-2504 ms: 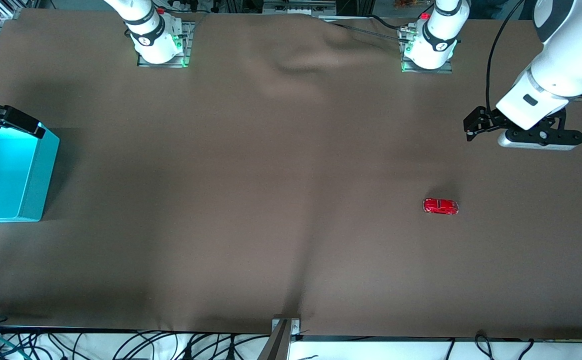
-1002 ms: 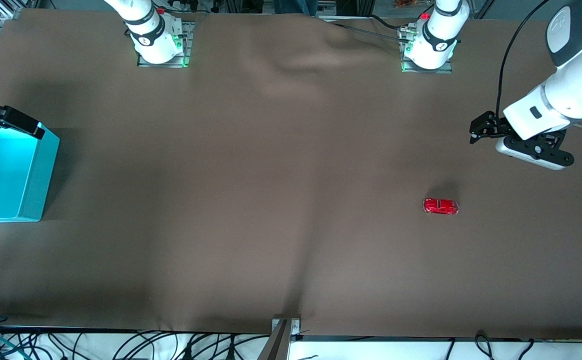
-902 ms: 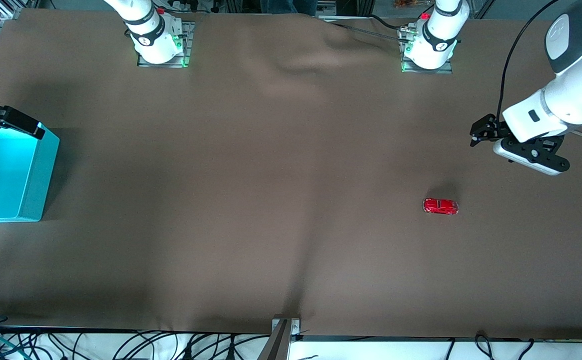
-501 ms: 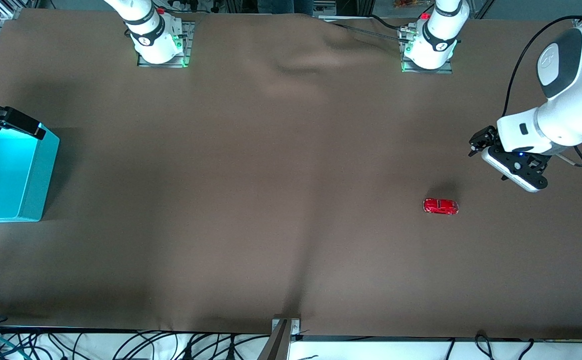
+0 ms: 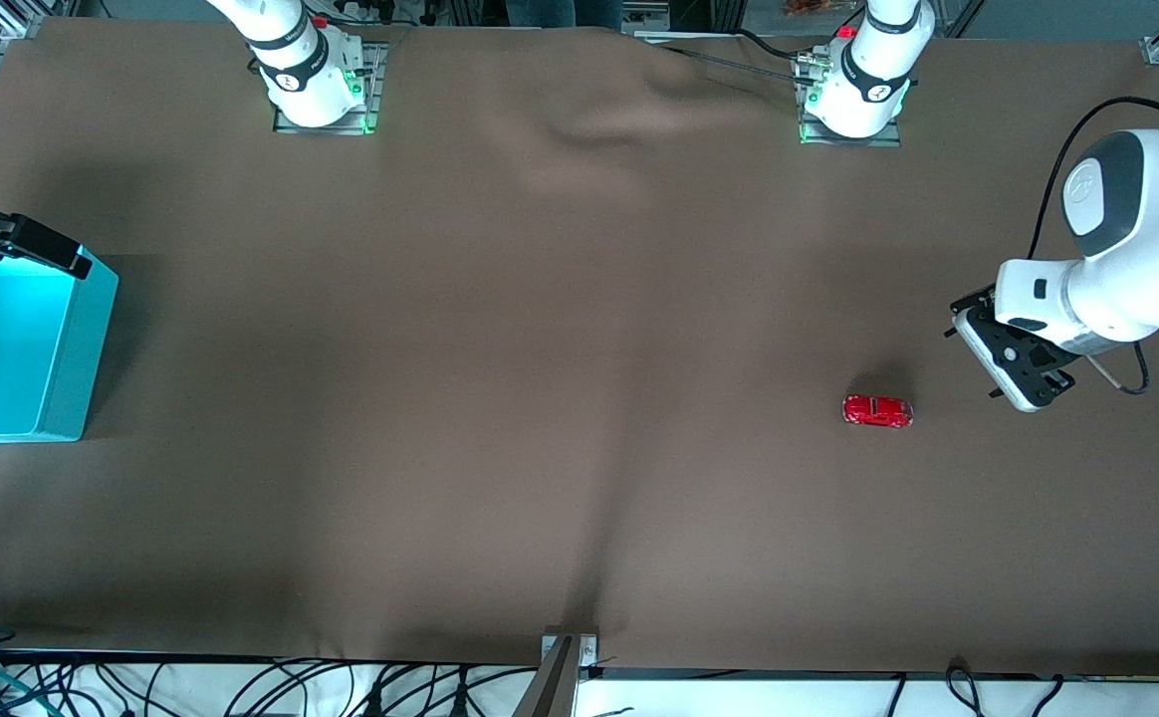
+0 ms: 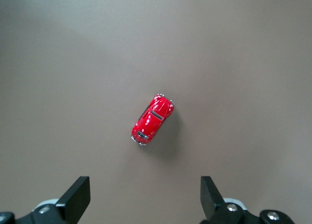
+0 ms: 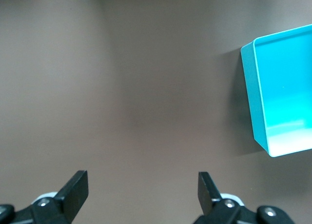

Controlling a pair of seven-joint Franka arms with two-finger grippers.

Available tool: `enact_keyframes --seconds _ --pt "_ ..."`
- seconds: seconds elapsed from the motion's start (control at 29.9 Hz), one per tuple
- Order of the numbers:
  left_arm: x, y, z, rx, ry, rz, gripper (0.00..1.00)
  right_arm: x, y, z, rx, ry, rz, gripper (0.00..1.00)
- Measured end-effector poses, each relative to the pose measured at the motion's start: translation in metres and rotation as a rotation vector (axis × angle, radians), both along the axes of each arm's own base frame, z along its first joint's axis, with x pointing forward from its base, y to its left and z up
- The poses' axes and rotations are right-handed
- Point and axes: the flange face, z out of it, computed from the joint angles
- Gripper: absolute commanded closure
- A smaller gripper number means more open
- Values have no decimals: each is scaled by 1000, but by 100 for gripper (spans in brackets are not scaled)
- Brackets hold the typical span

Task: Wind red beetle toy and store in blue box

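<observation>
Front view: the red beetle toy (image 5: 878, 410) sits on its wheels on the brown table cloth (image 5: 540, 398), toward the left arm's end of the table and well apart from the blue box (image 5: 82, 344), which stands at the right arm's end. The toy is tiny, glossy red, with a rounded body and a plain red roof. The left gripper (image 5: 1010, 370) hangs over the cloth near the toy, not touching it. The right gripper (image 5: 12, 242) waits above the box's rim.

Left wrist view: the toy (image 6: 152, 118) lies on bare cloth, askew to the gripper, showing a rounded hood, dark windows and chrome bumpers. The left gripper's fingers (image 6: 75, 197) are spread wide with nothing between them.

Right wrist view: the box (image 7: 280, 99) shows thin turquoise walls and a bright floor. The right gripper's fingers (image 7: 73, 187) also stand apart, holding nothing.
</observation>
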Motion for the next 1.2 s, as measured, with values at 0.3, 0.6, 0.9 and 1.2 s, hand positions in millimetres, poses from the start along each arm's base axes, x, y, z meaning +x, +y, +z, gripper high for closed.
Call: enact_keyframes --seconds 0.3,0.6,0.9,1.2 --pt "0 -2 -49 -6 -25 -193 0 0 0 -1 0 1 0 0" --pt "4 -11 -102 -14 -75 -347 0 1 0 -1 0 2 0 0" --pt "-2 -7 -166 -19 -94 -441 0 1 0 -1 0 2 -1 0" --pt "-4 5 -206 -29 -89 -472 0 1 0 -1 0 2 -1 0"
